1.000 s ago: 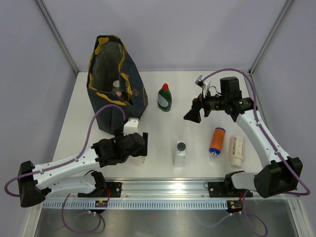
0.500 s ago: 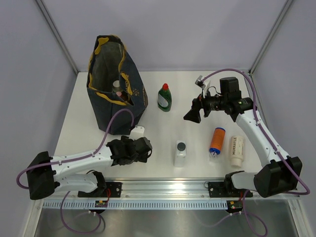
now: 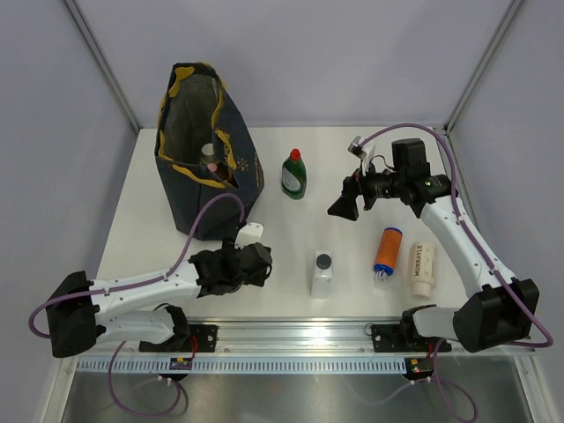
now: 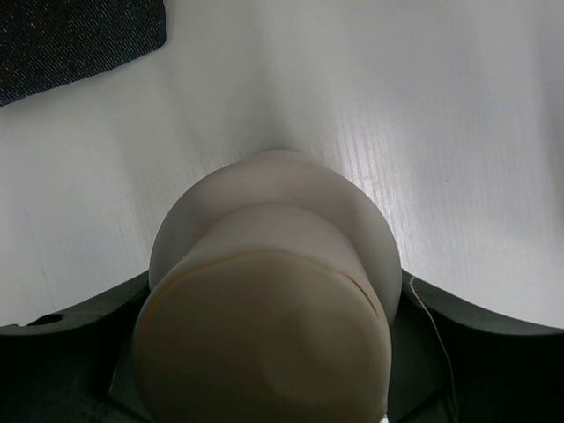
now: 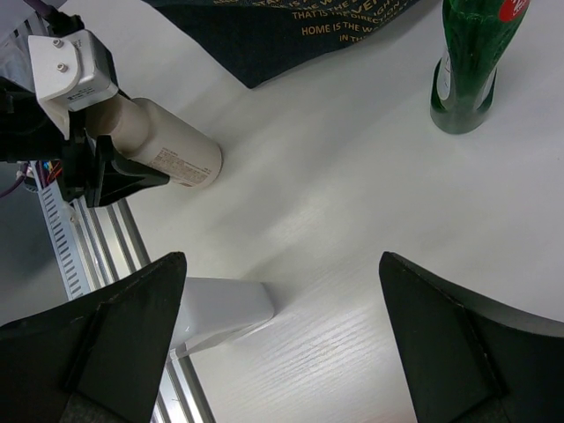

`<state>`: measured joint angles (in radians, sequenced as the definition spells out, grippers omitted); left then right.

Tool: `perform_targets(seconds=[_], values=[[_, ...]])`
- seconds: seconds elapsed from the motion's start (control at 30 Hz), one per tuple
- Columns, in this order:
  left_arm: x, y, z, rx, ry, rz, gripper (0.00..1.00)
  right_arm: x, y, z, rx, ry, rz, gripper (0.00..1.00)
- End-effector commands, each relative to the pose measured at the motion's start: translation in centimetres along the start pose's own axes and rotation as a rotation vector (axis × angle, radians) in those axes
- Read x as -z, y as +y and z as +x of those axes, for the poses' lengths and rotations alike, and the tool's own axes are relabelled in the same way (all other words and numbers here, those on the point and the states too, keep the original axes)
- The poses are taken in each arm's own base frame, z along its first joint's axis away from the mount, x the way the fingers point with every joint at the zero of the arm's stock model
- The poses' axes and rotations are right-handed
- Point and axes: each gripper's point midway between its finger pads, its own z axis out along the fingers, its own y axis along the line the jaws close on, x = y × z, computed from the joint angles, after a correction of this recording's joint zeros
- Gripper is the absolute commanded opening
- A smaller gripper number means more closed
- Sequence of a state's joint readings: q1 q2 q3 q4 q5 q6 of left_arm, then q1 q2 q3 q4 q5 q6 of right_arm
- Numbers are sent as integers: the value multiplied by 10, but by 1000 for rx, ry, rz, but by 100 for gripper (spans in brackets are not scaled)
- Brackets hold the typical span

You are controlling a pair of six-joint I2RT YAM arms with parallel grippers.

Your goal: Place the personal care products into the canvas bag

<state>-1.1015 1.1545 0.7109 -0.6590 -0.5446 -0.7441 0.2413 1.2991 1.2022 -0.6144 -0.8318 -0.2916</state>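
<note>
Pinching a cream bottle (image 5: 167, 145) near its cap end, the left claw (image 3: 254, 262) sits low over the white table (image 3: 291, 231), just in front of the navy bag (image 3: 198, 167). The bottle stands nearly upright, its base pointing away from the claw. The right claw (image 3: 342, 204) hangs spread and empty near the green bottle (image 3: 294, 174). A clear bottle (image 3: 323, 272), an orange bottle (image 3: 387, 250) and a cream tube (image 3: 423, 268) rest on the table, which is enclosed by pale grey walls. From above, the left arm hides the held bottle. Whether it touches the table is unclear.
</note>
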Motion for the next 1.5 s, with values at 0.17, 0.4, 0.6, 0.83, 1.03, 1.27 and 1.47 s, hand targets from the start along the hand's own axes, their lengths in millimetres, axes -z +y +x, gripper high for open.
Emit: perform_targets(seconds=[0.17, 0.4, 0.6, 0.83, 1.03, 1.27, 1.47], values=[[53, -37, -81, -23, -361, 305, 0, 1, 3, -1, 13, -6, -21, 99], [96, -53, -115, -40, -449, 445, 0, 1, 3, 0, 7, -3, -23, 99], [143, -64, -170, -18, -569, 510, 0, 0, 3, 0, 6, -1, -23, 100], [203, -62, -251, 12, -729, 529, 0, 1, 1, 0, 13, -4, -9, 99], [254, -17, -346, 80, -915, 441, 0, 1, 1, 2, 16, -6, -5, 99], [260, 85, -433, 170, -1047, 167, 0, 2, 0, 7, 24, -1, 6, 100], [222, 166, -461, 251, -1027, -49, 0, 4, -2, 11, 45, 10, 15, 99]])
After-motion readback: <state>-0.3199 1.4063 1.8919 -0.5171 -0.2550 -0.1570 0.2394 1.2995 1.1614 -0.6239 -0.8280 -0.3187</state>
